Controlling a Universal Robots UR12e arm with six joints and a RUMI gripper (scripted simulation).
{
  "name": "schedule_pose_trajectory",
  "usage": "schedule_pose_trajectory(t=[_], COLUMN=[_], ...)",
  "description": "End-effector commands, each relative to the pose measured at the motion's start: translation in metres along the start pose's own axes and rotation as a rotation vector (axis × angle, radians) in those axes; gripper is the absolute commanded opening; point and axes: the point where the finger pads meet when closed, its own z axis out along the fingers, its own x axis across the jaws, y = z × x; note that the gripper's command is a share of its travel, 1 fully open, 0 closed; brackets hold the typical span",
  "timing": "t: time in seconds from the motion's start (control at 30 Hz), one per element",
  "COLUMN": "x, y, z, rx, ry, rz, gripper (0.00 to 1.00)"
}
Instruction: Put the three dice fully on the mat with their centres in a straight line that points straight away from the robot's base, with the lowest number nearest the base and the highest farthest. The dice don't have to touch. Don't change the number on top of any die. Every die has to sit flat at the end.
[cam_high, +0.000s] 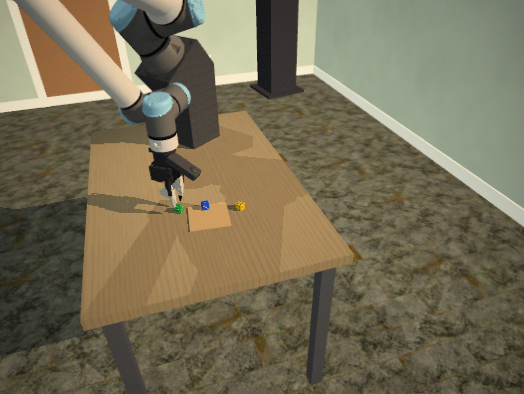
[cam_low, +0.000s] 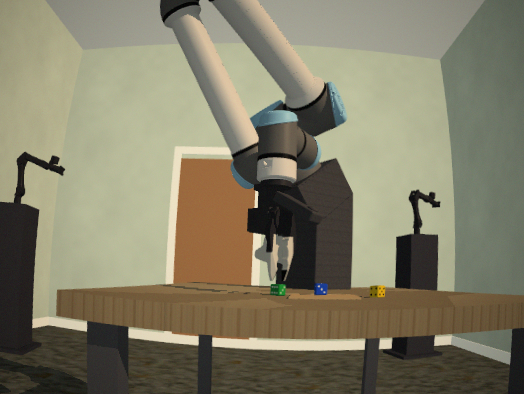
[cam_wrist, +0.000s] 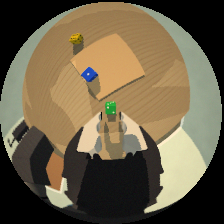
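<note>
A green die (cam_high: 178, 209) (cam_low: 278, 289) (cam_wrist: 111, 107) lies flat on the table just off the left corner of the tan mat (cam_high: 212, 222) (cam_wrist: 120, 65). A blue die (cam_high: 205, 205) (cam_low: 321, 289) (cam_wrist: 89, 74) sits at the mat's edge nearest the robot base. A yellow die (cam_high: 240, 205) (cam_low: 377, 291) (cam_wrist: 76, 38) lies on the bare table to the right of the mat. My gripper (cam_high: 177, 201) (cam_low: 280, 275) (cam_wrist: 110, 112) points straight down just above the green die. Its fingers stand a narrow gap apart and hold nothing.
The wooden table (cam_high: 150, 270) (cam_low: 300, 315) carries only the mat and the dice. The robot's dark base block (cam_high: 192, 95) stands at the table's far edge. A dark pillar (cam_high: 276, 45) stands behind the table.
</note>
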Motion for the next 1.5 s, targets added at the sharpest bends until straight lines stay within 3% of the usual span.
schedule_pose_trajectory(t=[0.0,0.83,1.47], x=[0.000,0.000,0.000], y=[0.000,0.000,0.000], z=[0.000,0.001,0.026], rx=[0.000,0.000,0.000], ry=[0.001,0.001,0.001], rz=[0.000,0.000,0.000], gripper=[0.24,0.24,0.24])
